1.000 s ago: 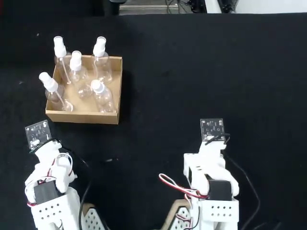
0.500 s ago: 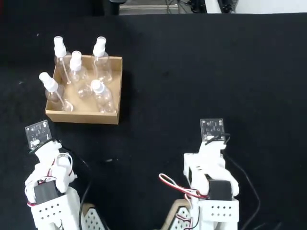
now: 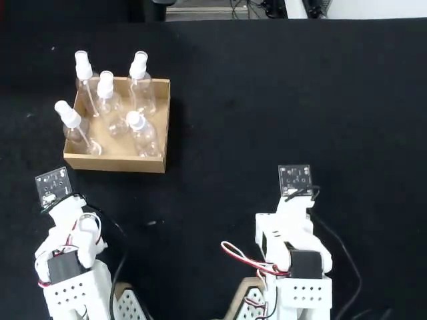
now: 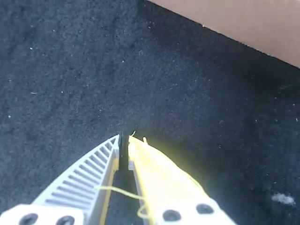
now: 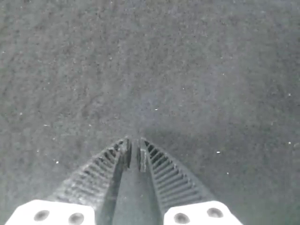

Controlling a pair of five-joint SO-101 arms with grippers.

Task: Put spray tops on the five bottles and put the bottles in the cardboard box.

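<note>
Black table [image 3: 267, 100] unchanged: five bottles [image 3: 143, 135] stay in cardboard box [image 3: 113, 162].

Left arm [image 3: 75, 235] and right arm [image 3: 288, 227] are white plastic with black servos [image 3: 305, 262] and red-white cables [image 3: 239, 255]; the left gripper [image 4: 124, 140] has one yellow finger [image 4: 154, 173].

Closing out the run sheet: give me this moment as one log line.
bottles: five, spray tops on, in cardboard box | left gripper: shut, empty, near box | right gripper: shut, empty, over table
</note>
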